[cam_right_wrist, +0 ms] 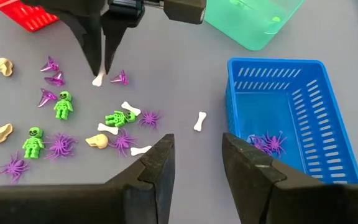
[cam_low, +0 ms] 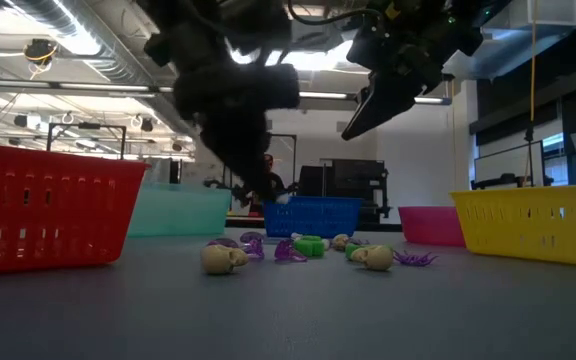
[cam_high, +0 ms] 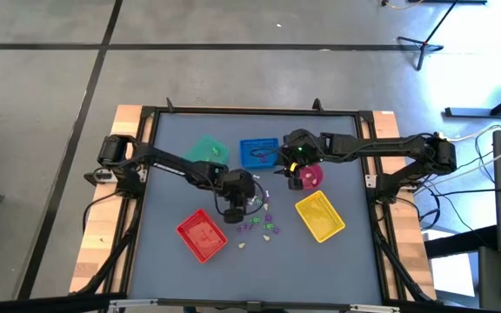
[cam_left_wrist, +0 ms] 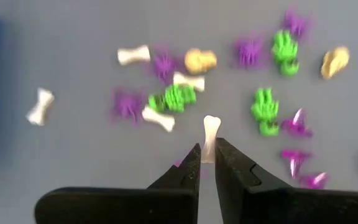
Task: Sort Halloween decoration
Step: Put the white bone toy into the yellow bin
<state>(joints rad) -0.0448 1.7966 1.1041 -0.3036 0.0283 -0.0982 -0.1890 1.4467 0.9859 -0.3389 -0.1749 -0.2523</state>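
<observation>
The left gripper (cam_left_wrist: 207, 163) hangs over the middle of the table (cam_high: 172, 148), jaws pinched together on a white bone (cam_left_wrist: 211, 134), lifted just above the pile. The right gripper (cam_right_wrist: 197, 163) waits w/ jaws apart and nothing between them, farther back near the blue tray (cam_right_wrist: 319, 115) and pink bowl (cam_high: 310, 177).

Risks, as I judge them: the bone is held by one thin end only, so it could pivot or slip out during the carry, esp. w/ a quick swing. The grip sits close to a purple cone (cam_right_wrist: 119, 78), so any dip could knock neighbours around. Which tray takes bones isn't clear from here; a wrong drop is possible. The right arm sits close by, so paths could cross over the far trays.

Trinkets (cam_high: 263, 224) lie loose on the table, between the red tray (cam_high: 202, 235) and yellow tray (cam_high: 320, 216).

Counts (right wrist view, approx.):
- white bones: 5 incl. the held one
- green skeleton figures: 3
- purple spiders on table: abt 4, plus some in the blue tray
- purple cones: 4
- cream skulls: 3
- trays: 4 — red, yellow, blue, green (cam_right_wrist: 253, 22); bowl: 1
</observation>
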